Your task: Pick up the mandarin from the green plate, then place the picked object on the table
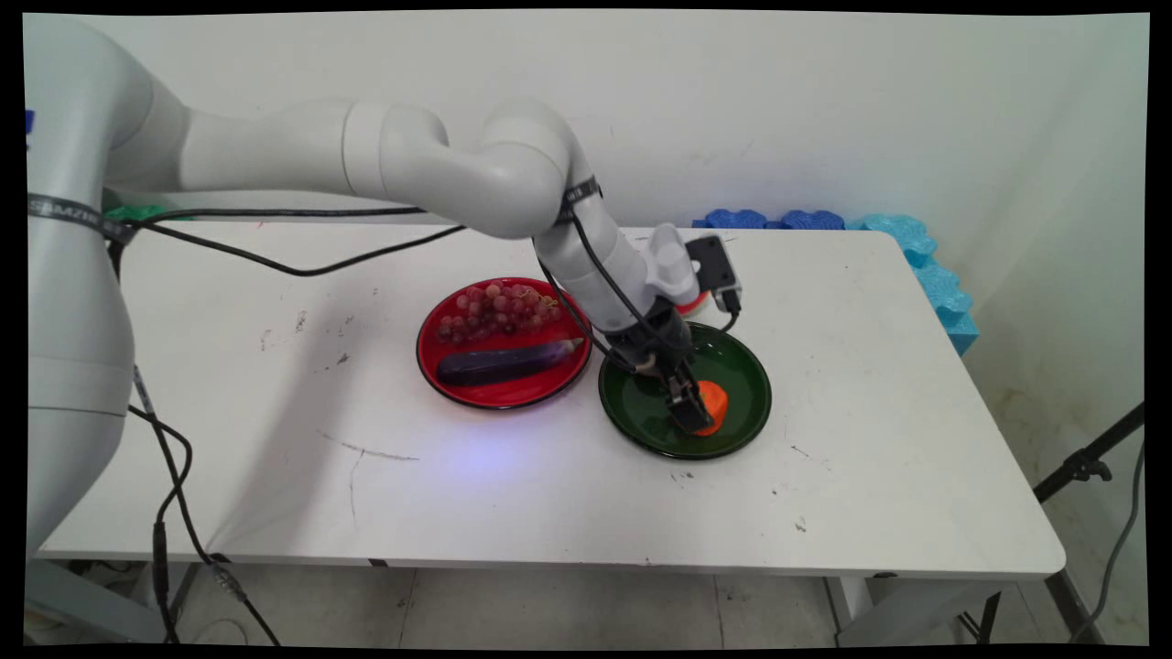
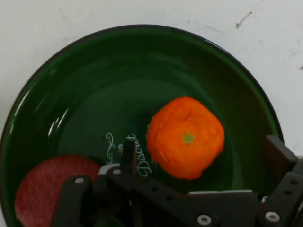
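Brightly and evenly lit from overhead, soft rather than harsh. Broad, pale shadow of the arm (image 1: 476,174) across the left part of the table (image 1: 916,476), faint at its edges. Thin dark line of shadow under the near sides of the red plate (image 1: 428,340) and the green plate (image 1: 760,394). Wall (image 1: 824,110) plain and bright, dimming slightly toward the right corner. In the hand view, glossy green plate (image 2: 142,61) with curved streaks of glare on its left inner wall and a pale sheen over its floor; matte orange fruit (image 2: 185,137) lit from above, darker along its lower edge, soft shadow beneath; black linkage of the gripper (image 2: 203,153) dark, almost without detail
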`<state>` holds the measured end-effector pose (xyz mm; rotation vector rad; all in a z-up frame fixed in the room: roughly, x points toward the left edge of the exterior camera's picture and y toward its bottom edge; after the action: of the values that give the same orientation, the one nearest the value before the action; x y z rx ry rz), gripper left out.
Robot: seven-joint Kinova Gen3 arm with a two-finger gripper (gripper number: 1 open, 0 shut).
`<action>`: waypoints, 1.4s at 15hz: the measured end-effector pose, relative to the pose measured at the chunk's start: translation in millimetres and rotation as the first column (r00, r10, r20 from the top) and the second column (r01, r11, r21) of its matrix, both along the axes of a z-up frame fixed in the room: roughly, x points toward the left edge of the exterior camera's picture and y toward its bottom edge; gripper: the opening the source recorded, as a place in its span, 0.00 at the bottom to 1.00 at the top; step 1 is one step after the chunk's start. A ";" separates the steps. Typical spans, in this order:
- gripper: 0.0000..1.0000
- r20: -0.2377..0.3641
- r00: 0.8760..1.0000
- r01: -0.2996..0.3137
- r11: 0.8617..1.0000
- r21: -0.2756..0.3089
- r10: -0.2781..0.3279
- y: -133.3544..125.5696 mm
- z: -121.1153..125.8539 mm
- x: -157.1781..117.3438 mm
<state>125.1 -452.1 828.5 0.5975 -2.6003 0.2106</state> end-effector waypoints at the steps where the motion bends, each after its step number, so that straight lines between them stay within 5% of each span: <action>1: 1.00 0.000 1.000 0.003 1.000 -0.001 -0.003 -0.5 -4.0 -1.3; 7: 1.00 0.000 1.000 0.016 1.000 -0.019 -0.016 -5.5 -20.3 -7.1; 8: 0.00 -0.001 1.000 0.017 1.000 -0.023 -0.017 -6.5 -21.7 -7.5; 15: 0.00 -0.010 0.999 0.039 0.998 -0.039 -0.039 -5.4 -19.9 -6.9; 21: 0.00 -0.044 0.998 0.042 0.997 -0.061 -0.045 6.1 25.0 4.0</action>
<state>129.1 -446.0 853.4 0.5175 -2.5511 0.2573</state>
